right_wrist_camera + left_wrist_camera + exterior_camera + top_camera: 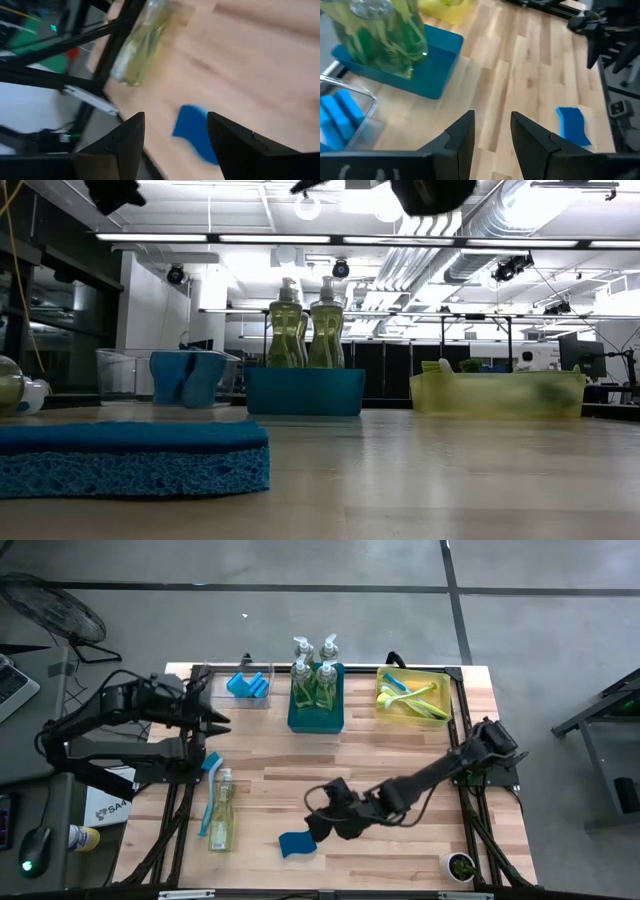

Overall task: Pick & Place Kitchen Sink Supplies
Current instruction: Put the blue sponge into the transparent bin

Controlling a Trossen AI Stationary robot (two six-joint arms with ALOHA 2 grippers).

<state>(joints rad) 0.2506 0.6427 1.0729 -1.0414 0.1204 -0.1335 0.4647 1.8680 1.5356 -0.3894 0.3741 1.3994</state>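
Now: right gripper (322, 827) hovers beside the blue sponge (296, 844), jaws apart, empty.
Centre both fingers astride the sponge, then descend before closing.

blue sponge (130, 458) close up, soap bottles (305, 325) in teal bin (305, 392)

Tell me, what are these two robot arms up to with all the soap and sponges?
They are sorting sink supplies into bins. The right end effector hovers open just over a loose blue sponge near the table's front edge, holding nothing. The left end effector waits open and empty near the clear bin that holds sponges. A soap bottle and a blue brush lie loose on the table. Other bottles stand in the teal bin, and brushes lie in the yellow bin.
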